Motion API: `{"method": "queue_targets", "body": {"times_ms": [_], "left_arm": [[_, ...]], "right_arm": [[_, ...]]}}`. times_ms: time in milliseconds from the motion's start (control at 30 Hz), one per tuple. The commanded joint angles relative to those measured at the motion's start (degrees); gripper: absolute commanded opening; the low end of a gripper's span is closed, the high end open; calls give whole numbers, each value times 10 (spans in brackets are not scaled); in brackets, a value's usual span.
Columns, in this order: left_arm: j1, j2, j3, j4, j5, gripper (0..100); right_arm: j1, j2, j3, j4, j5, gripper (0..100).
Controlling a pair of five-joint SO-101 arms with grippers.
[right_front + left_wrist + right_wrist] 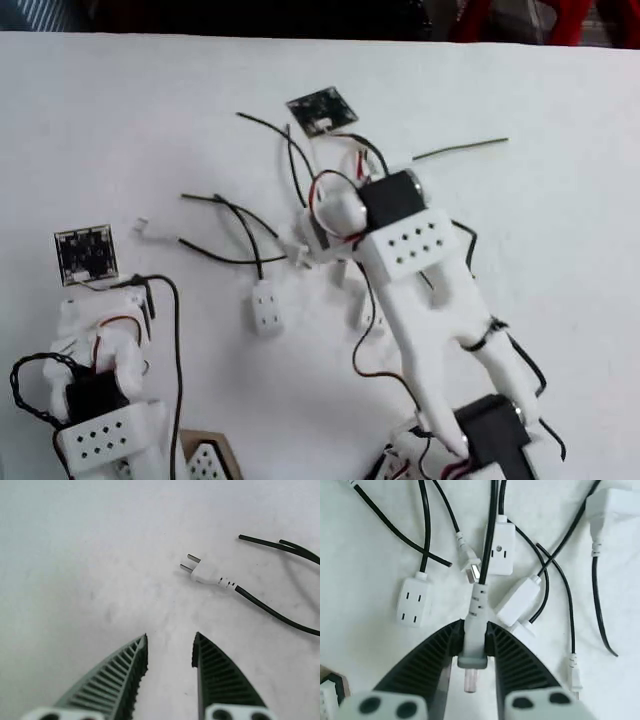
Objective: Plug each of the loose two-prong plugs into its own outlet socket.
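My right gripper (474,625) is shut on a white two-prong plug (472,647); its prongs point back toward the camera and its black cord runs away over the table. In the high view this gripper (303,250) hovers at mid-table among the cords. Below it lie white outlet sockets (412,601) (499,547) and a loose plug (467,560). Another socket (265,305) lies left of the arm. My left gripper (170,639) is open above bare table, a short way from a small white plug (202,572) on a black cord, which also lies near the table's left side (140,228).
Black cords (235,225) cross the table's middle. Two dark square boards are the arms' wrist cameras, one at the left (87,253) and one at the back (320,110). A thin loose wire (460,150) lies at the back right. The right arm (440,330) covers more cords and a socket.
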State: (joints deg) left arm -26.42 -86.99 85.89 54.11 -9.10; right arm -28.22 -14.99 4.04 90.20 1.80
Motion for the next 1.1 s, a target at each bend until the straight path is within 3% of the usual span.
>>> {"method": "queue_targets", "body": {"times_ms": [0, 133, 533, 867, 1067], "left_arm": [[-4, -7, -3, -14, 0, 162], [-4, -7, -3, -14, 0, 162], [-4, -7, -3, -14, 0, 162], [-4, -7, -3, -14, 0, 162], [-4, -7, -3, -14, 0, 162]], "right_arm": [[3, -49, 30, 20, 5, 17], [-1, -63, 131, -7, 5, 17], [-93, -59, 418, -218, 6, 17], [-131, -58, 481, -231, 6, 20], [-140, -58, 482, -228, 6, 98]]}}
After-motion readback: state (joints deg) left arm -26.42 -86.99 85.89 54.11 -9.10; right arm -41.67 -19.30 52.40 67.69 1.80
